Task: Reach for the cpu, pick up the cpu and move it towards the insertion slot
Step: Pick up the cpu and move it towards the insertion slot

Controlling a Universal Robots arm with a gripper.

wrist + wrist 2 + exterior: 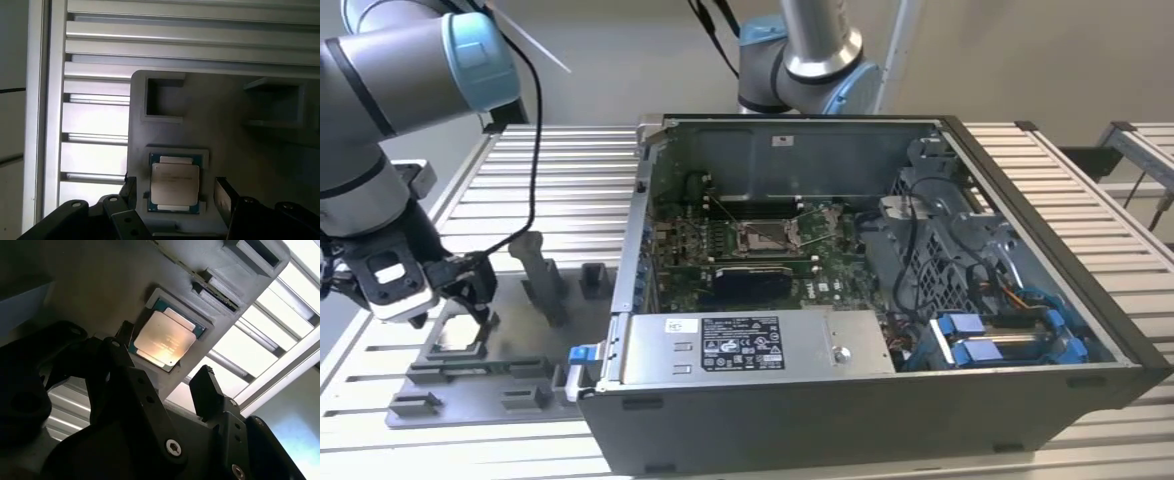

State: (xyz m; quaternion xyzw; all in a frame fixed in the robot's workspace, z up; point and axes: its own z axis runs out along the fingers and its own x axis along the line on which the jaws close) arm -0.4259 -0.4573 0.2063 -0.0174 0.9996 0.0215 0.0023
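Observation:
The cpu [175, 182] is a silvery square chip with a thin green edge. It lies flat in a shallow recess of the grey fixture [235, 125] and also shows in the second wrist view [162, 340]. My gripper [175, 194] is open, with one dark finger on each side of the chip and a small gap to each. The second wrist view shows the gripper [165, 367] in the same straddling position. In the exterior view the gripper [460, 295] hangs low over the fixture [507, 370] at the exterior view's left. The insertion slot [766, 236] sits in the green motherboard inside the case.
An open computer case [854, 400] stands to the exterior view's right of the fixture, with a power supply [747, 345] along its near wall. Upright grey posts [540, 275] rise from the fixture. A second arm [801, 60] stands behind the case. The table [547, 160] is ribbed aluminium.

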